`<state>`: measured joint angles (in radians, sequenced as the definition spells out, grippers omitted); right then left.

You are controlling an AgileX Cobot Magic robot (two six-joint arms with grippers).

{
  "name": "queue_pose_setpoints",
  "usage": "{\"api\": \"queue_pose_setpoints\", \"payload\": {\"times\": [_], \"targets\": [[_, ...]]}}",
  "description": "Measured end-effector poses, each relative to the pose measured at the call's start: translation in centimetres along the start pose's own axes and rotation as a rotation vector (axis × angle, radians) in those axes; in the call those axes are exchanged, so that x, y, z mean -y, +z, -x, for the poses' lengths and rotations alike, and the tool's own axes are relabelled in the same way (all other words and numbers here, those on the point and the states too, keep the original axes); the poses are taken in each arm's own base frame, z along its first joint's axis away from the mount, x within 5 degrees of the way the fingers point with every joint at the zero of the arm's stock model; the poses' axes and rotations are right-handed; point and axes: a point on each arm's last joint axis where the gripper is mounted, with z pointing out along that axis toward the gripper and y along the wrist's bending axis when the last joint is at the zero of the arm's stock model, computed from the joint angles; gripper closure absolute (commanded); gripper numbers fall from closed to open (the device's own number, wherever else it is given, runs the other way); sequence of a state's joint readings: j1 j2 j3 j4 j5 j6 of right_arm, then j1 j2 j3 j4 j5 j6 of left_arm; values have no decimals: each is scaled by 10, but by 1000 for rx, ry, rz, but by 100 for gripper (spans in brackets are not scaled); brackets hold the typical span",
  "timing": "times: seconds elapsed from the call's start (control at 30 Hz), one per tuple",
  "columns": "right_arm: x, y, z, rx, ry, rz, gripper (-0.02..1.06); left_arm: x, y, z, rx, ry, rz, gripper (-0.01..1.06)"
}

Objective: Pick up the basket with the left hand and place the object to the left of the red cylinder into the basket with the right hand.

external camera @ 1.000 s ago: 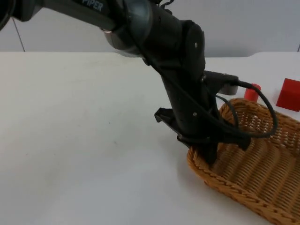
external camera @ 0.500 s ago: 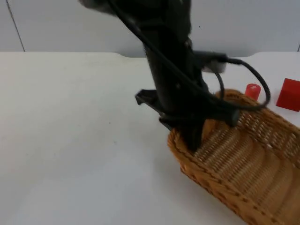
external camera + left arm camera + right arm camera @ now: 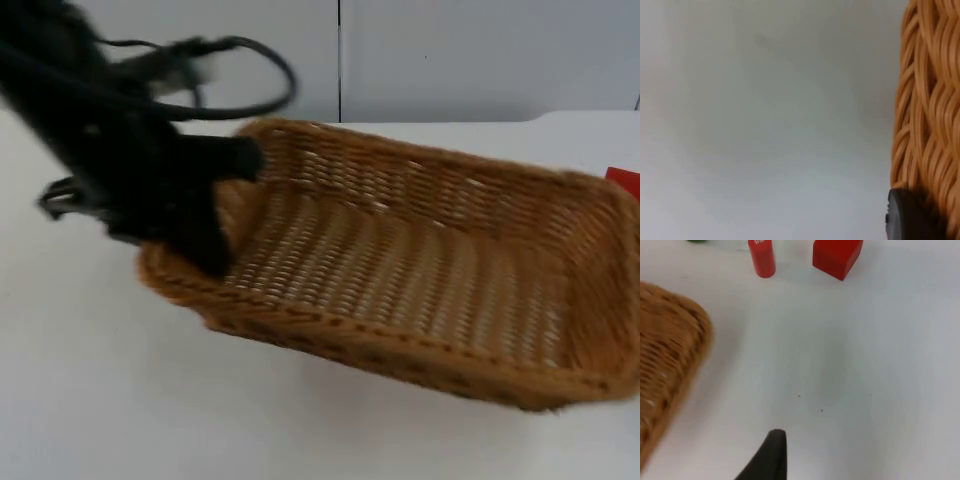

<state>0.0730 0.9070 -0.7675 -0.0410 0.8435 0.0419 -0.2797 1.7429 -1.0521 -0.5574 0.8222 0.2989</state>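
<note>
Since a moment ago the basket (image 3: 400, 270) has swung up and leftward off the desk (image 3: 100, 400), with our left tool (image 3: 205, 235) clamped on its short rim. Our right tool (image 3: 771, 455) waits, grip unreadable. Beyond the red cylinder (image 3: 762, 257), the green thing (image 3: 697, 241) is probably the target.

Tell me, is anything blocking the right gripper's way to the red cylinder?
Nothing visible does: bare white table lies between the right gripper and the red cylinder. The basket is off to one side.
</note>
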Motion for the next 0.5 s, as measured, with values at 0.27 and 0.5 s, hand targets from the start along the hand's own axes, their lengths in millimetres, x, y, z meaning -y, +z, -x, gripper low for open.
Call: {"api": "queue_pose_setpoints", "payload": {"times": [0.27, 0.5], "targets": [[0, 0, 0, 0, -1, 1, -1, -54, -35, -41, 67, -154, 31, 105], [0, 0, 0, 0, -1, 1, -1, -89, -68, -66, 149, -251, 36, 105]]}}
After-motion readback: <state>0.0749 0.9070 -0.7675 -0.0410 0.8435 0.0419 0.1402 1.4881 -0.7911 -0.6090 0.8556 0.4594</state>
